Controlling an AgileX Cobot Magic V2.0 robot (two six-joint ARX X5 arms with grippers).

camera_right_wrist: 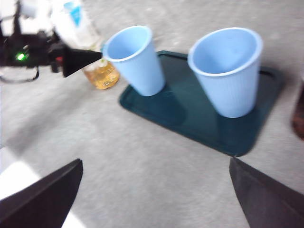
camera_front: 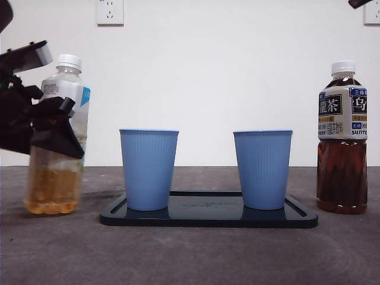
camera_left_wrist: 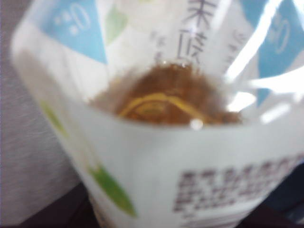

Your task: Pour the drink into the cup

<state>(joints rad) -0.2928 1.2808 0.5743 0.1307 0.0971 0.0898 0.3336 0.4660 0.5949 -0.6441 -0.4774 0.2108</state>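
Grey table [camera_front: 190, 255], white wall [camera_front: 237, 71] with outlets. Left gripper [camera_front: 50, 127] clamps the pale bottle [camera_front: 59, 154] at nine o'clock of the tray [camera_front: 208, 218]; cups [camera_front: 148, 169] upright. Right gripper [camera_right_wrist: 152, 199] spread, aloft. Left wrist view blurred.

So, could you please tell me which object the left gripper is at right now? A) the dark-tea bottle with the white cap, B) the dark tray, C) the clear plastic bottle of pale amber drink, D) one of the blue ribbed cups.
C: the left gripper sits around the clear plastic bottle of pale amber drink, whose label fills the left wrist view.
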